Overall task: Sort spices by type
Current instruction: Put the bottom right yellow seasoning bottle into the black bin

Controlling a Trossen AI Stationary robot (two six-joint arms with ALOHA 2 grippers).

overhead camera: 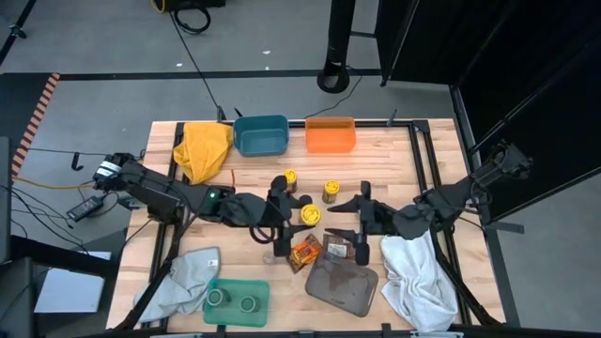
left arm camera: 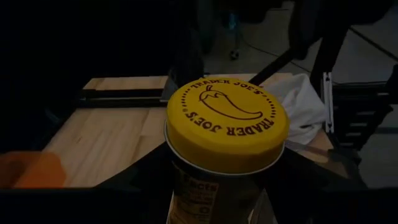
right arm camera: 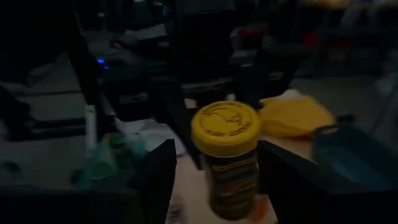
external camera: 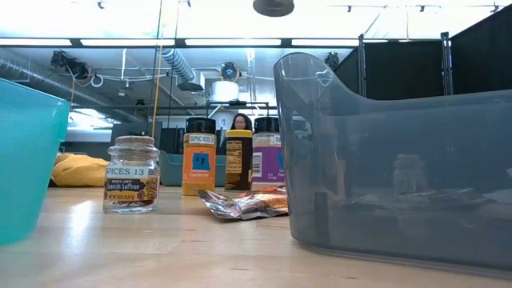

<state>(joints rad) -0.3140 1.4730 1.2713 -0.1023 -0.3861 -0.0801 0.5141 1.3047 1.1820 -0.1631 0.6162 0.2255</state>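
A yellow-lidded jar (overhead camera: 308,216) with a chilli print on its lid (left arm camera: 227,121) is held upright in the air above mid-table between my two grippers. My left gripper (overhead camera: 295,216) comes from the table's left and is shut on it. My right gripper (overhead camera: 336,222) is open and level, pointing at the same jar (right arm camera: 227,158) from the right, its fingers apart and short of it. Two more yellow-lidded jars (overhead camera: 289,178) (overhead camera: 331,192) stand on their bases farther back. An orange packet (overhead camera: 305,252) and a brown packet (overhead camera: 338,247) lie flat. A clear cork-topped jar (external camera: 132,174) stands near them. My left gripper holds the jar by its body just under the lid (left arm camera: 186,186), pinched between the two fingers, which come level from the table's left. The lid hides the places of contact. The jar is upright; its base is well clear of the table.
Blue bin (overhead camera: 261,134) and orange bin (overhead camera: 331,136) sit at the far edge beside a yellow cloth (overhead camera: 204,148). A grey tray (overhead camera: 343,282) and a green tray (overhead camera: 235,299) holding two green-lidded jars (overhead camera: 217,298) sit near. A white cloth (overhead camera: 418,272) and a grey cloth (overhead camera: 183,277) flank them.
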